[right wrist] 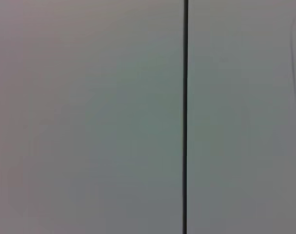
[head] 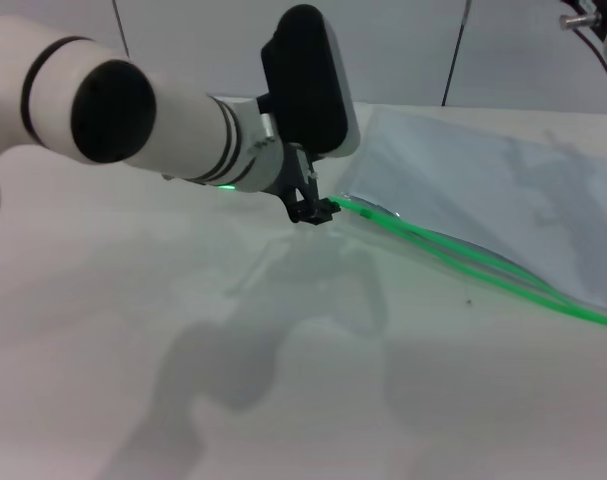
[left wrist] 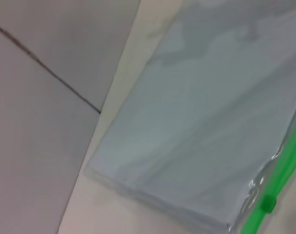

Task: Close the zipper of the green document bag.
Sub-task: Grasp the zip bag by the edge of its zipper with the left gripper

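Note:
The green document bag (head: 483,185) lies flat on the right half of the table, a translucent bluish-grey pouch, also filling the left wrist view (left wrist: 201,122). Its zipper (head: 463,258) is a bright green strip along the near edge; to the right the strip splits into two lines. My left gripper (head: 316,211) sits at the zipper's left end, its black fingertips partly open where the green strip starts. A small green slider (left wrist: 268,203) shows near the bag's corner. My right arm (head: 595,22) is parked at the top right corner.
The pale table (head: 183,380) stretches to the left of the bag and in front of it, crossed by the arm's shadow. A grey panelled wall (right wrist: 89,117) with dark seams stands behind the table.

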`<state>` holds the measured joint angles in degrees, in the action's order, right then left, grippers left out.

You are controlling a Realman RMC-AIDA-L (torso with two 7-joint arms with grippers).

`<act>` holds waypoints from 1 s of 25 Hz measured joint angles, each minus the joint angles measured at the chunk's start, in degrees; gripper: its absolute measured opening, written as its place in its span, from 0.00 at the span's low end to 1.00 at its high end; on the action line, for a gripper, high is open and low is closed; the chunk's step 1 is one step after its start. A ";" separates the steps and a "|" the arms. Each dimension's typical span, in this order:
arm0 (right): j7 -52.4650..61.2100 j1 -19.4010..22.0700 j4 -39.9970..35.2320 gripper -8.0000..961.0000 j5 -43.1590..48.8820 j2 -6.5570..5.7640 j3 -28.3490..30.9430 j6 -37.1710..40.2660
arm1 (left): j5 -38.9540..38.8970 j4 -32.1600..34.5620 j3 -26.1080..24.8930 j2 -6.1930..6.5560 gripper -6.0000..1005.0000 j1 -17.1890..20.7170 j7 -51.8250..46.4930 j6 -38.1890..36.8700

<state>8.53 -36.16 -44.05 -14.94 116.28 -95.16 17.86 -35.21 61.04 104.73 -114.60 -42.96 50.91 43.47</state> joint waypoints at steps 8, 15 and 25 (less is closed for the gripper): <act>0.00 -0.22 0.11 0.60 0.00 0.00 -0.02 -0.02 | 0.55 -2.73 0.29 -1.42 0.64 -2.21 1.61 -0.75; 0.00 -0.49 0.11 0.60 0.00 0.00 -0.02 -0.02 | 0.45 -5.87 1.00 -1.58 0.64 -3.37 3.09 -3.55; 0.00 -0.50 0.15 0.60 0.00 0.00 -0.02 -0.05 | 0.03 -5.47 4.12 -1.67 0.64 -3.59 1.74 -3.75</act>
<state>8.52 -36.66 -43.90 -14.94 116.28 -95.18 17.81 -35.18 55.56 108.84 -116.27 -46.55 52.64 39.72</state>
